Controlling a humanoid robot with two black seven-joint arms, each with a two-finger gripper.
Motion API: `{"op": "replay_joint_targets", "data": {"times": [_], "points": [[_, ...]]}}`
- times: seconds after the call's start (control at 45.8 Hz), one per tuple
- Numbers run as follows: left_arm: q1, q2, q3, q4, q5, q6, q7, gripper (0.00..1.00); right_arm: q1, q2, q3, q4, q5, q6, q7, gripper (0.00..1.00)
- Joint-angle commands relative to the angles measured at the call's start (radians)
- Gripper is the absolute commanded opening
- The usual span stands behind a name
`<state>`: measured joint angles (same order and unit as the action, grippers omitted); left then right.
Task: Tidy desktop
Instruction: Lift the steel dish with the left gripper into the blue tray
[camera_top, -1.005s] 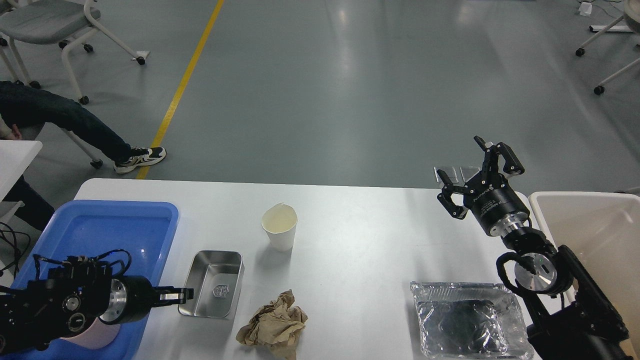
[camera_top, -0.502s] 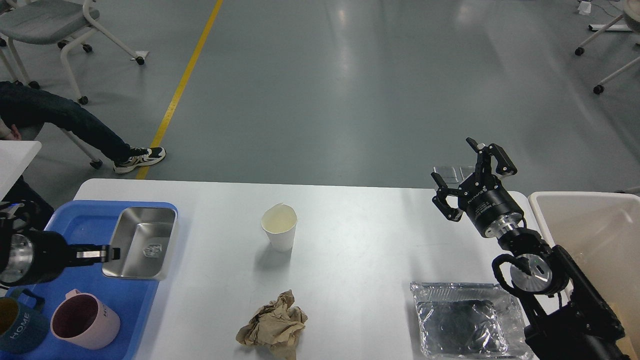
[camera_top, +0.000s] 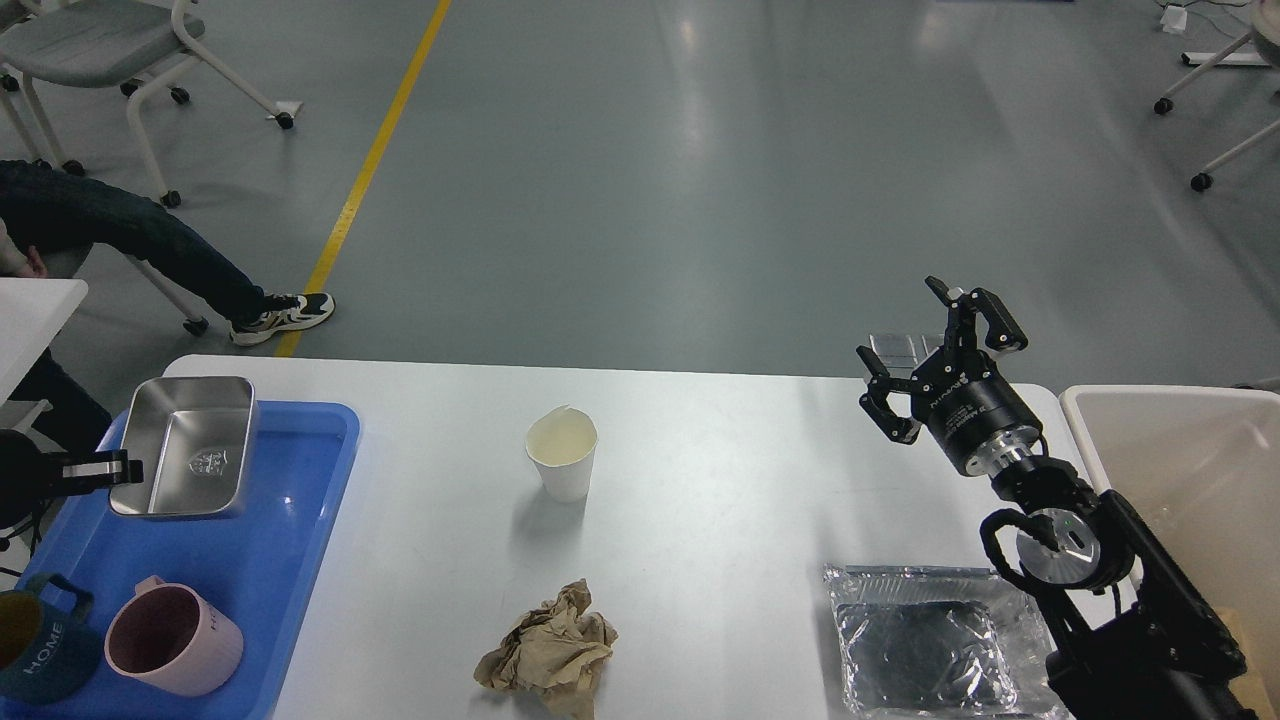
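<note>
The white desktop (camera_top: 700, 520) holds a white paper cup (camera_top: 562, 452), a crumpled brown paper ball (camera_top: 548, 650) near the front edge and a foil tray (camera_top: 935, 640) at the front right. My left gripper (camera_top: 128, 466) is shut on the left rim of a steel rectangular container (camera_top: 185, 445) and holds it over the far left part of the blue tray (camera_top: 290, 560). My right gripper (camera_top: 930, 355) is open and empty, raised above the desktop's far right edge.
In the blue tray stand a pink mug (camera_top: 170, 640) and a dark teal mug (camera_top: 35, 640). A beige bin (camera_top: 1190, 470) stands right of the desktop. A seated person's leg (camera_top: 150, 250) and chairs are at the far left.
My left gripper has carried the steel container from the desktop leftward and away, over the blue tray's far left corner. My right gripper has shifted slightly left and stays open.
</note>
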<state>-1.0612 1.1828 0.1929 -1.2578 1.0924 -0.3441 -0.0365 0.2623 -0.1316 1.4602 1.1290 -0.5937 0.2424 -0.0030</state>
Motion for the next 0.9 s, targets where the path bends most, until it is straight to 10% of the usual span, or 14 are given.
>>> {"op": "replay_joint_targets", "data": {"times": [0.0,0.874], "points": [[0.026,-0.072,-0.001,0.122,-0.002,-0.007,-0.022,0.00,-0.006,0.000,0.000,0.000,0.000,0.000,0.000,1.00],[0.196,-0.408,-0.013,0.549,-0.029,0.007,-0.112,0.02,-0.011,0.000,0.002,-0.001,0.000,0.000,0.000,1.00]]}}
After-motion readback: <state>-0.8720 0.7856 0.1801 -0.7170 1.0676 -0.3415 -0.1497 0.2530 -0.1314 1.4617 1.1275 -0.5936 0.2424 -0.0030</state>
